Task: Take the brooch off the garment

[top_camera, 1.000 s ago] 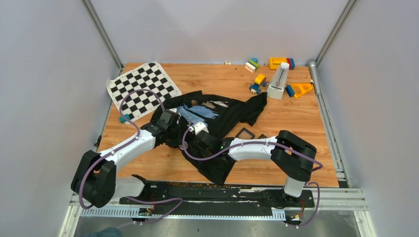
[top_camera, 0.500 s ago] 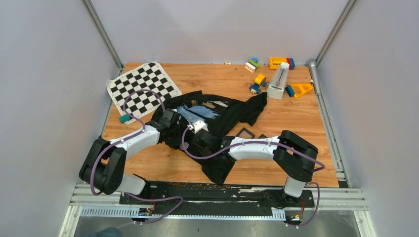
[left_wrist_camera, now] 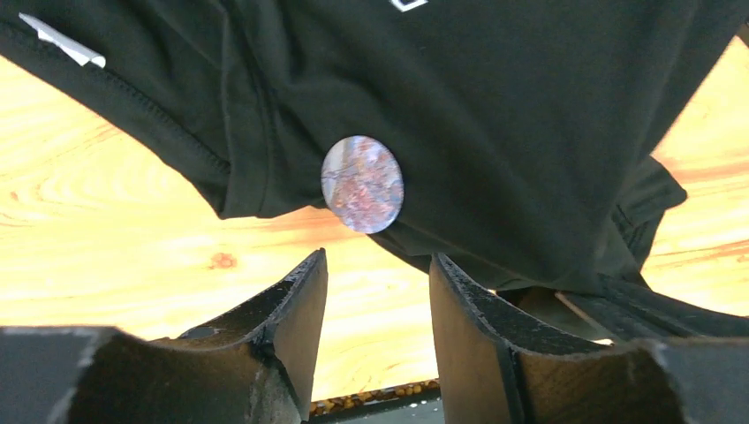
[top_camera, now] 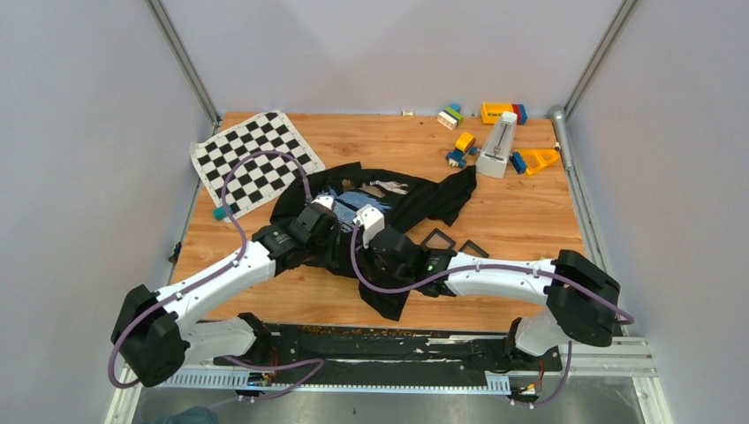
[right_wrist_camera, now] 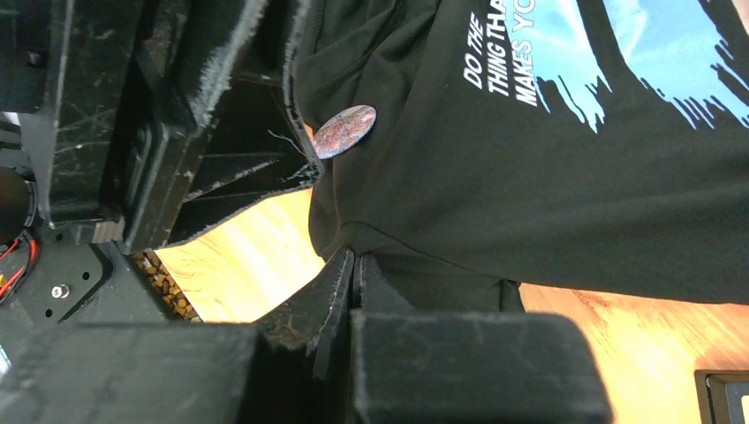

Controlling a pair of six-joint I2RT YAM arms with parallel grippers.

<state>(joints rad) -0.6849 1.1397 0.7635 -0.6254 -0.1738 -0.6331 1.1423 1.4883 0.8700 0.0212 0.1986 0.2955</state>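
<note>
Two grippers are being held low over the garment, which is lying crumpled in the middle of the wooden table. The brooch, a small round silvery disc with reddish mottling, is being carried on the black cloth close to a stitched hem, not far from the white lettering and the blue print. The left gripper is being presented with its fingers apart, the tips just short of the brooch and not touching it, and bare wood is showing in the gap between them. The right gripper is being pressed together on a fold of the hem near the brooch, so that the cloth is being pinched between its fingers. Small square black trays are lying on the wood just right of the garment, and a chequered mat is lying at the far left corner.
</note>
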